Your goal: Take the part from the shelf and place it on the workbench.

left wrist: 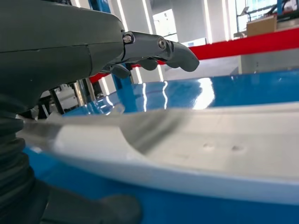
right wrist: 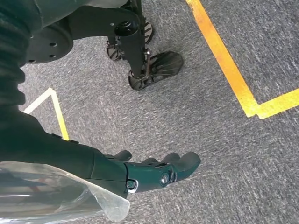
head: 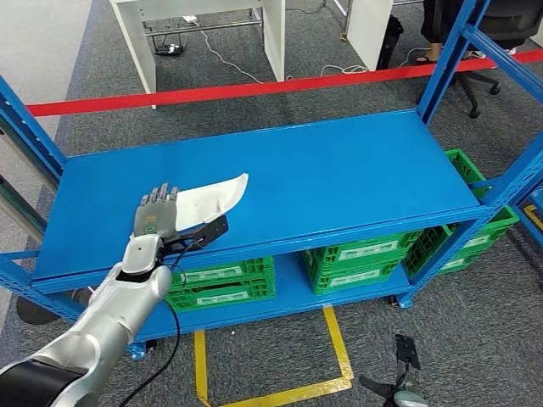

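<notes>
On the head view: blue shelf (head: 333, 170) on grey carpet, red barrier tape (head: 256, 87) behind; white part (head: 211, 200) lies flat, long axis running left to right, under left hand (head: 157, 216).
Left wrist: fingers (left wrist: 176, 50) extended above part (left wrist: 197, 144); whether gripped, cannot tell.
Right wrist: right hand (right wrist: 155, 170) hangs over carpet, fingers loosely apart, holding nothing.

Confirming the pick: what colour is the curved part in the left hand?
White; the curved plastic part shows best in the head view.

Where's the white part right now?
In the head view the white part lies on the left half of the blue shelf, its near end under the left robot hand, above a green crate.
</notes>
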{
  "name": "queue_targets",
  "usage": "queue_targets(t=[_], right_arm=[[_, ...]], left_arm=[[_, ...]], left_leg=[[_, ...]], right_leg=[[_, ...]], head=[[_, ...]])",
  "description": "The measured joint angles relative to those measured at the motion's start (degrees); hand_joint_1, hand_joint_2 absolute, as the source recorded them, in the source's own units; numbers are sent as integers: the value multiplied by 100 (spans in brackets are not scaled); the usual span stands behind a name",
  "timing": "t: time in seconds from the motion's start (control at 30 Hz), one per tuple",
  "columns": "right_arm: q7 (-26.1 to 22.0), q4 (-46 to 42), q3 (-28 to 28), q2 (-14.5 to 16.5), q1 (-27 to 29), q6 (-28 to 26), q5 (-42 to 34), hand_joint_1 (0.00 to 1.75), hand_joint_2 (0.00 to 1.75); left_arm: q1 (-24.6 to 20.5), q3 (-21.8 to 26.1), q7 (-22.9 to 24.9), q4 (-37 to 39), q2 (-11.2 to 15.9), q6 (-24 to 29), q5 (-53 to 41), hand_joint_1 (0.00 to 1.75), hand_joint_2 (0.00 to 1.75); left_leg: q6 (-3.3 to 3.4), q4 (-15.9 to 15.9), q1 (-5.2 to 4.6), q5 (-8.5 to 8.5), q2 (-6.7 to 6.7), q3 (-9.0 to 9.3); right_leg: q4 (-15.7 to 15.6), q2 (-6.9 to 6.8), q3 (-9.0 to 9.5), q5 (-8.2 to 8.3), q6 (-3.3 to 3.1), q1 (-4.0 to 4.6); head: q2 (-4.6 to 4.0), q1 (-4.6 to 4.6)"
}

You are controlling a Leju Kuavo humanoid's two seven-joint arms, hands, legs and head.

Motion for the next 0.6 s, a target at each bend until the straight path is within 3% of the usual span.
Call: queue_targets(t=[0.4,0.6], right_arm=[[32,7,78,-1,-18,5,1,0,175],[39,9,126,-1,-37,5,2,0,175]], left_arm=[[6,1,21,165,42,-76,-77,175,175],[9,17,-279,198,73,21,-46,175,175]], left_leg=[[0,0,0,3,0,5],[0,0,0,2,0,4]], right_leg=[[0,0,-1,1,-1,1],[0,-1,0,1,0,0]], head=[[0,1],[0,1]])
